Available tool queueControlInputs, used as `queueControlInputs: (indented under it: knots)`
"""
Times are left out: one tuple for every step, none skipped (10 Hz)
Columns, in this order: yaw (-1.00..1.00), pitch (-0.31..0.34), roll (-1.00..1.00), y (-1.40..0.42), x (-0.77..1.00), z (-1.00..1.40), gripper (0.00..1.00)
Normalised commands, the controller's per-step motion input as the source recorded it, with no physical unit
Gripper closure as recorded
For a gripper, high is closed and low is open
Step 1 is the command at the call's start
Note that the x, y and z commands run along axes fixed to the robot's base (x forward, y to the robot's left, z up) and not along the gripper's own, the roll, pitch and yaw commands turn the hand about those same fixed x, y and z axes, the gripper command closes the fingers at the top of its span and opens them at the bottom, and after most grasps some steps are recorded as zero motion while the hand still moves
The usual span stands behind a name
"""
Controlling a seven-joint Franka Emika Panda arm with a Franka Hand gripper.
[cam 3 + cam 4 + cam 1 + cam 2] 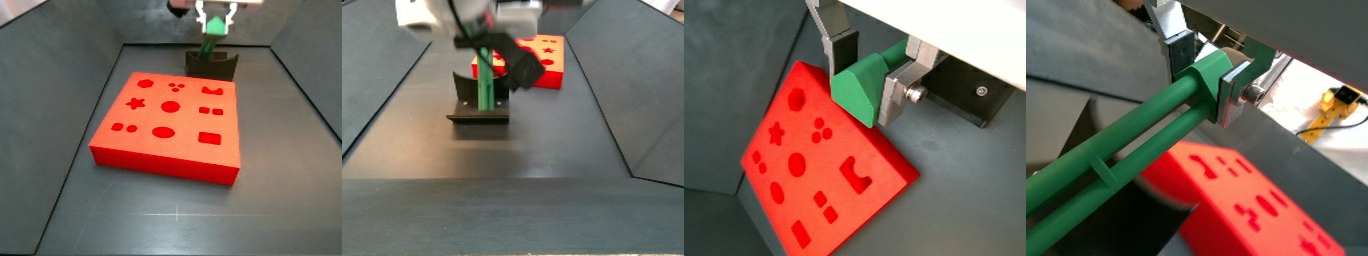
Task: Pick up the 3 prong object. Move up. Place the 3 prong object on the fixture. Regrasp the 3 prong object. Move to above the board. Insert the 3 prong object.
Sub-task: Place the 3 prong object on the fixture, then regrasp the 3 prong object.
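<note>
Gripper [871, 85] is clamped on the 3 prong object [861, 85]; in both wrist views the silver finger plates press against the green piece from either side. One green piece is present. Its long prongs [1120, 150] run out from the jaws in a wrist view. In a side view the piece [484, 80] stands upright, its lower end at the single fixture [480, 108], a dark block on the floor; whether it rests in the notch cannot be determined. Beyond the fixture lies one board [167, 125], flat and bright red, with star, circle, oval and square cut-outs. The floor [160, 220] is dark grey and matte, enclosed by sloping grey walls [47, 110]. A yellow object [1341, 103] lies outside the enclosure.
</note>
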Motion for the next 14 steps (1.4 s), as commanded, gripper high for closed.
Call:
queueControlInputs:
  knots:
    - [-0.10, -0.095, -0.07, 0.06, 0.09, -0.69, 1.00]
    - [-0.07, -0.109, -0.07, 0.04, 0.07, -0.51, 1.00]
    - [-0.05, -0.125, -0.04, 0.09, 0.06, -0.39, 1.00]
    - [-0.03, -0.137, -0.04, 0.11, 0.06, -0.34, 1.00]
    - [-0.01, -0.137, -0.04, 0.11, 0.06, -0.34, 1.00]
    - [0.01, -0.135, -0.04, 0.11, 0.05, -0.34, 1.00]
    - [0.02, -0.133, -0.04, 0.11, 0.05, -0.34, 1.00]
    - [0.03, -0.128, -0.04, 0.11, 0.05, -0.34, 1.00]
    - [0.03, -0.125, -0.04, 0.11, 0.04, -0.34, 1.00]
    - [0.00, 0.000, 0.00, 0.00, 0.00, 0.00, 0.00]
    - [0.08, 0.010, -0.06, 0.00, 0.00, 1.00, 0.00]
    - [0.08, 0.012, -0.05, 0.00, -0.01, 1.00, 0.00]
    - [0.08, 0.019, -0.04, 0.01, -0.02, 1.00, 0.00]
    - [0.06, 0.028, -0.02, 0.01, -0.03, 1.00, 0.00]
